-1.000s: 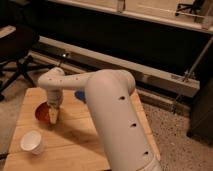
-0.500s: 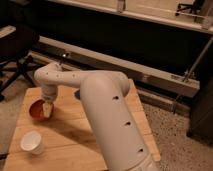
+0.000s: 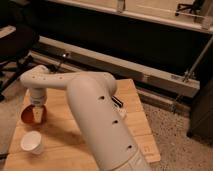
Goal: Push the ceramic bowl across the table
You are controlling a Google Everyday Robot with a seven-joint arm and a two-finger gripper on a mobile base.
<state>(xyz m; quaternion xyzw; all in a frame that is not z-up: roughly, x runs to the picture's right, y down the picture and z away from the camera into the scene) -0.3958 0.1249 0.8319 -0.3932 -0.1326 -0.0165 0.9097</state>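
Where my gripper [image 3: 38,114] meets the glossy reddish-brown ceramic bowl [image 3: 30,116] on the light plank surface [image 3: 60,135], its grip is indiscernible; white cup [image 3: 33,144] nearby.

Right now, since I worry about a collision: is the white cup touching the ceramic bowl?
No: the white cup stands apart from the ceramic bowl, bare table between them, while the gripper is at the bowl.

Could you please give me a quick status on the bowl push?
Gripper down at ceramic bowl, near table's left edge. White cup nearby, toward the front.
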